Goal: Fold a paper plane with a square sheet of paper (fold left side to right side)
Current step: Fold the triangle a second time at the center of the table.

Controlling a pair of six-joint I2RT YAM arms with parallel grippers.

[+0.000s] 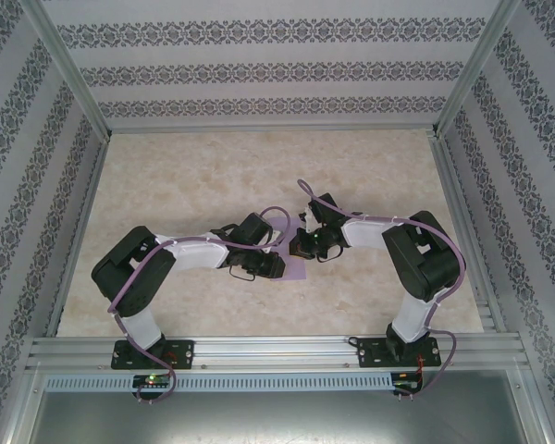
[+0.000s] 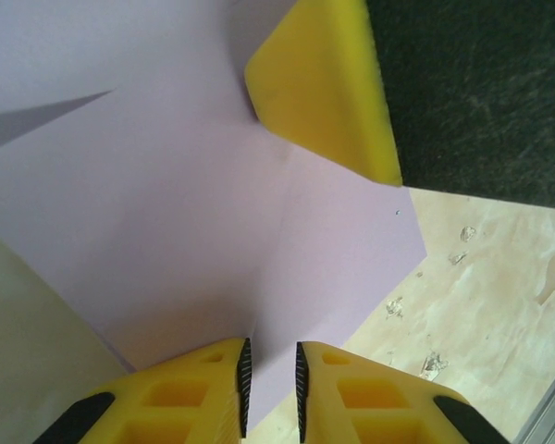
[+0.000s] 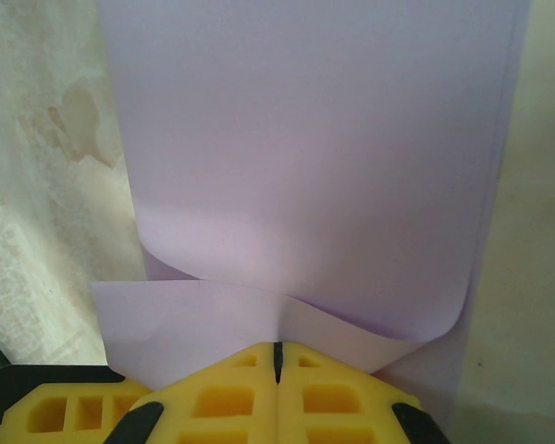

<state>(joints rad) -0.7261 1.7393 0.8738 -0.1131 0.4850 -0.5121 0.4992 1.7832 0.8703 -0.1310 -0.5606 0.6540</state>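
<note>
The lilac square sheet of paper lies at the table's middle, between the two grippers. My right gripper is shut on one edge of the sheet. That edge is lifted and curls back over the rest, and the pinch puts a small crease in it. My left gripper hovers low over the sheet, its jaws a narrow gap apart with nothing clamped. Flat paper and bare table show through the gap. A yellow finger of the right gripper sits at the sheet's far side in the left wrist view.
The beige marbled table stretches behind and to both sides of the arms. Patterned walls close it in on three sides. An aluminium rail carries both arm bases along the near edge. Small stains mark the table beside the paper.
</note>
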